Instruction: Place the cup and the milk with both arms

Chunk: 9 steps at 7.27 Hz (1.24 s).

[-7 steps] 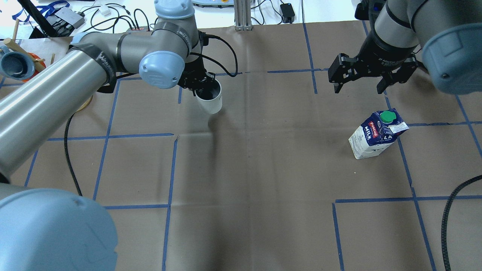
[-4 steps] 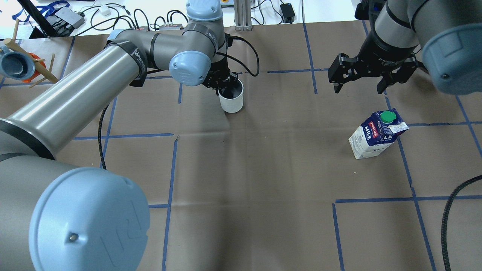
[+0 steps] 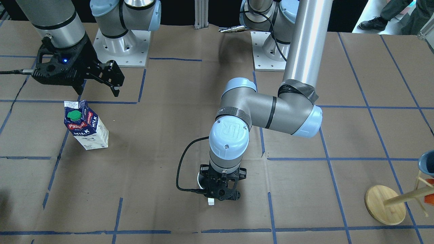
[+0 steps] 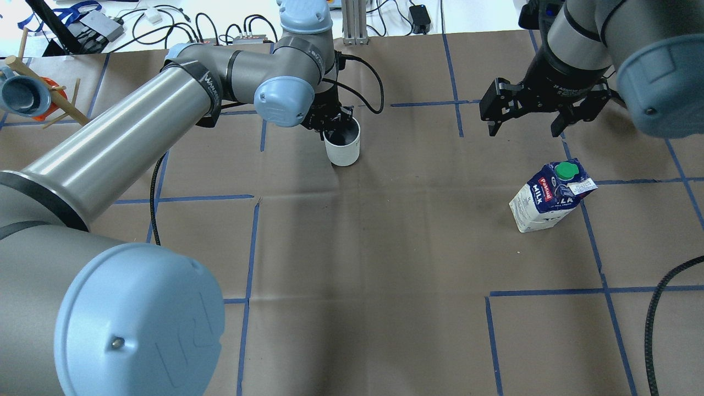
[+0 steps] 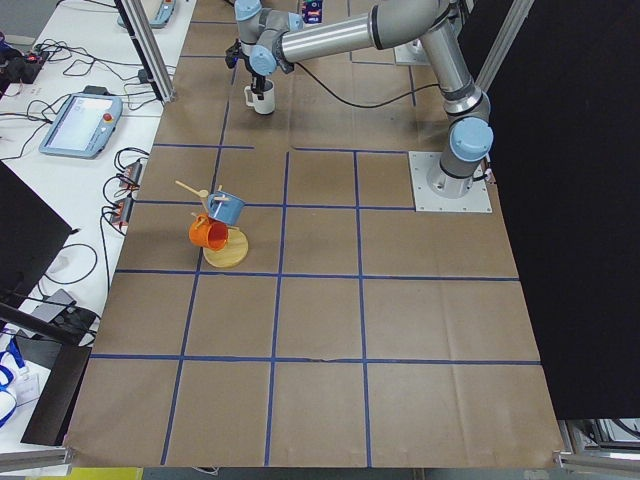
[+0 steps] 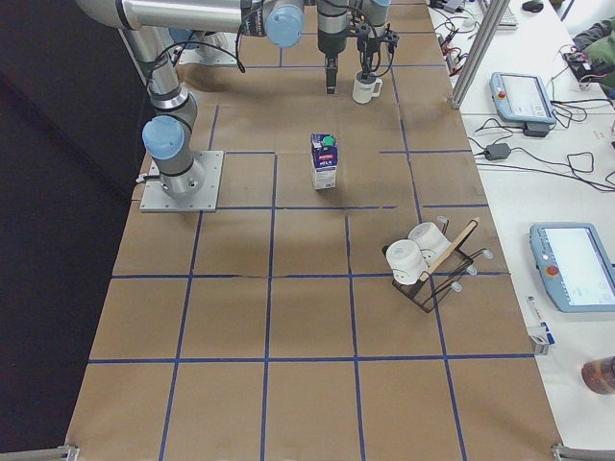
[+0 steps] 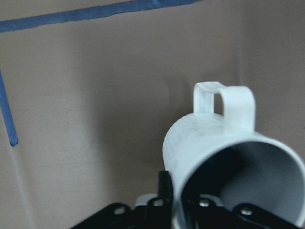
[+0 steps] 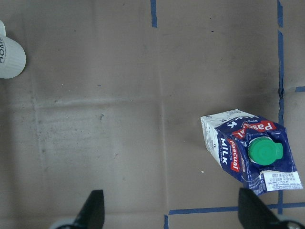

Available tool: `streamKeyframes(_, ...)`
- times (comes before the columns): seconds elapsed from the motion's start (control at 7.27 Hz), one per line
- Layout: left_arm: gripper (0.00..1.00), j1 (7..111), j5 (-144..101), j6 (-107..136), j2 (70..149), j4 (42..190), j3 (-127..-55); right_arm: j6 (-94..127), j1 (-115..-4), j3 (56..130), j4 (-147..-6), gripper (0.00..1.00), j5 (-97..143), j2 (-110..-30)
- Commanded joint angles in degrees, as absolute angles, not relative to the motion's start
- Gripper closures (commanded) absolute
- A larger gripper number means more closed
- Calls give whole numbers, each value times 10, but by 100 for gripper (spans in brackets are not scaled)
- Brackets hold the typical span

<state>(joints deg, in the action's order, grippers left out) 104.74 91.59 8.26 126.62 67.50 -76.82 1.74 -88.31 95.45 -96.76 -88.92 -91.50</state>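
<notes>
So, left gripper (image 4: 330, 124) is starting to let go of the cup's rim, one finger inside; right gripper (image 4: 522, 132) hangs wide open, milk (image 4: 550, 196) standing apart below it.

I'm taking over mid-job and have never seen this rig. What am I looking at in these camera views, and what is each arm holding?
These are two robot arms at a paper-covered table. Four fixed cameras look from behind the robot, across the table and each end; two more ride on the wrists. The left gripper is starting to open on the cup, letting go of its rim; whether the cup touches the table I cannot tell. The right gripper is open and empty, up in the air near the milk, which stands upright on the table. A wooden mug stand sits off to one side.
</notes>
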Motion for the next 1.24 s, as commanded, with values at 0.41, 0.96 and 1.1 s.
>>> streamKeyframes(0.41,1,1045,922,78,1200,727,-773,-113,-758,960,-964,0,-890,-916)
streamKeyframes(0.96,1,1005,921,71,980,981,-780,-168,-737,1010,-976,0,-882,-925)
streamKeyframes(1.1,1,1003,922,71,949,1010,-783,-170,-737,1026,-976,0,-882,-922)
